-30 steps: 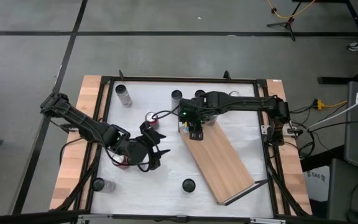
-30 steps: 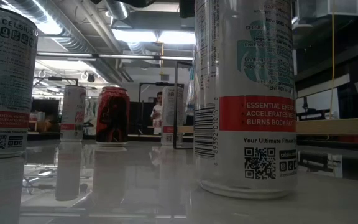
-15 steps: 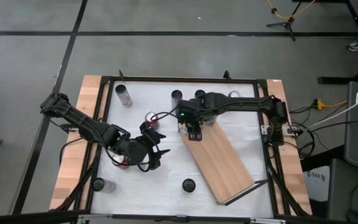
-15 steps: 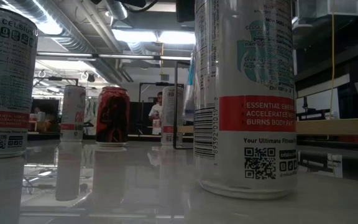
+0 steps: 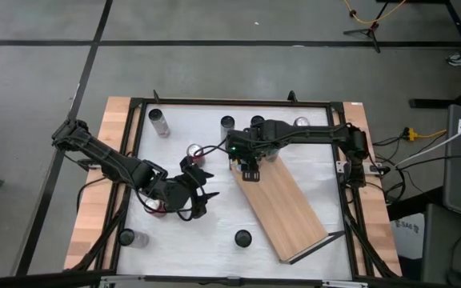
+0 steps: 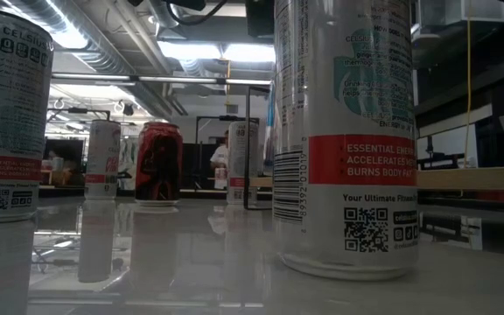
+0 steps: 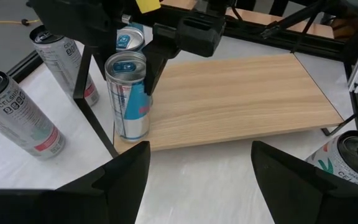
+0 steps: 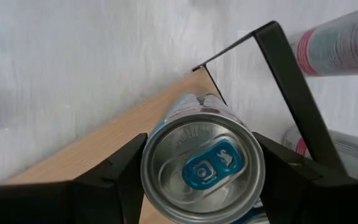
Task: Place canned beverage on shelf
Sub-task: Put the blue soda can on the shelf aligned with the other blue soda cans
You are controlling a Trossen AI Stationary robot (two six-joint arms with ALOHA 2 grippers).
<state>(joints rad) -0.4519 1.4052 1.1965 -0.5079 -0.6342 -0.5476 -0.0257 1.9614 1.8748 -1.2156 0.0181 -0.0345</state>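
A silver-and-blue can [image 7: 129,96] stands upright on the far-left corner of the light-wood shelf [image 5: 282,204], beside its black wire rail [image 7: 98,127]. The shelf lies slantwise on the white table. My right gripper [image 5: 247,166] is over that corner and shut on the can, whose top fills the right wrist view [image 8: 202,163]. My left gripper [image 5: 197,198] waits open and empty to the left of the shelf, well above the table and facing the can; its fingers show in the left wrist view [image 7: 194,180]. My right gripper pinches the can's upper side wall [image 8: 146,163] between its two fingers, just below the rim. The fingers come from above, pointing down, one on each side [image 7: 155,62]. The can is upright with its base at the shelf's corner [image 7: 128,134].
Several white cans stand along the far edge [image 5: 159,122] [image 5: 227,124] [image 5: 300,122]. A red can [image 5: 194,152] stands left of the shelf. Two more cans stand near the front [image 5: 126,238] [image 5: 242,238]. The low view is blocked by a close can [image 6: 344,131].
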